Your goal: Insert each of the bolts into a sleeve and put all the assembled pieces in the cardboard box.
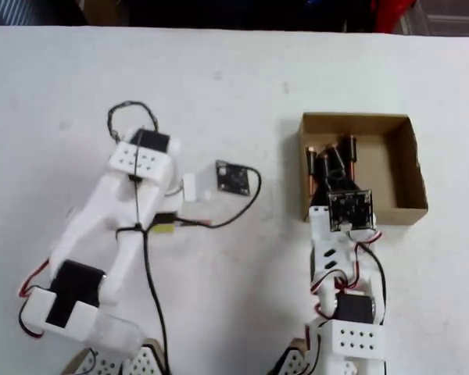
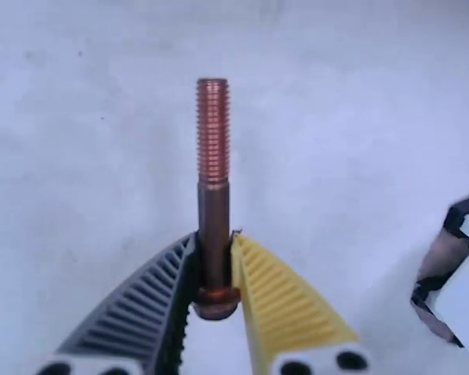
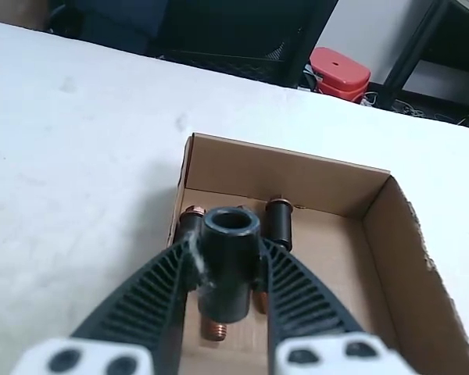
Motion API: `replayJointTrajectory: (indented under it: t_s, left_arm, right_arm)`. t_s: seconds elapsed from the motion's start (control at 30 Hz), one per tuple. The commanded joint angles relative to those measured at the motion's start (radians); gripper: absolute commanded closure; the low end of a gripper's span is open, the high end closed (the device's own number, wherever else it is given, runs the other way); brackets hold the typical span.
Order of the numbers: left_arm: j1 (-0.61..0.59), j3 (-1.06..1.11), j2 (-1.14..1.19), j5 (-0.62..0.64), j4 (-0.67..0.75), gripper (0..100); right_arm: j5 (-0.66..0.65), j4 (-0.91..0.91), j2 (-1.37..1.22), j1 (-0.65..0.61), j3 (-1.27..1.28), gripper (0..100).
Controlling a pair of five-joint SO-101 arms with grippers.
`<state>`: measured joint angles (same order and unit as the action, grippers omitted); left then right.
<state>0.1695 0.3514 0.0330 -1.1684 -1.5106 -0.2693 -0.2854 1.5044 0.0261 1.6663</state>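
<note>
Copper bolt (image 2: pixel 213 156) is clamped by its head in the left gripper (image 2: pixel 215 242) around 9 o'clock, right gripper (image 3: pixel 227 251) pinches a sleeve (image 3: pixel 230 226) over the cardboard box (image 1: pixel 358 117) at 3, so the bolt might pivot and miss.

Light falls evenly from above, bright and diffuse. In the high view the white table (image 1: pixel 234 70) is close to washed out, and the arms throw only faint, soft-edged shadows on it; the room beyond its far edge lies dark. The cardboard box (image 3: pixel 297 176) is lit down to its floor, with slight shade along one inner wall. The copper bolt (image 2: pixel 213 156) in the left gripper (image 2: pixel 215 242) carries a soft highlight down its shaft, and the black sleeve (image 3: pixel 229 273) in the right gripper (image 3: pixel 228 251) shows a dull sheen at its rim.
</note>
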Motion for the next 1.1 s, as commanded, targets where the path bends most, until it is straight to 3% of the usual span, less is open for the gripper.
replayJointTrajectory:
  t_s: [0.0,0.3,0.67,1.07]
  left_arm:
    - [-0.008,0.026,-0.012,-0.025,0.075,98]
    - [-0.01,0.038,-0.007,-0.038,0.184,98]
    - [-0.088,0.011,-0.007,-0.233,0.207,98]
    - [-0.107,0.018,-0.004,-0.242,0.258,98]
  right_arm:
    - [0.009,0.028,0.018,-0.005,-0.002,98.1]
    - [0.009,0.028,0.018,-0.005,-0.002,98.1]
    - [0.009,0.025,0.018,-0.007,-0.002,98.1]
    - [0.009,0.024,0.018,-0.007,-0.002,98.1]
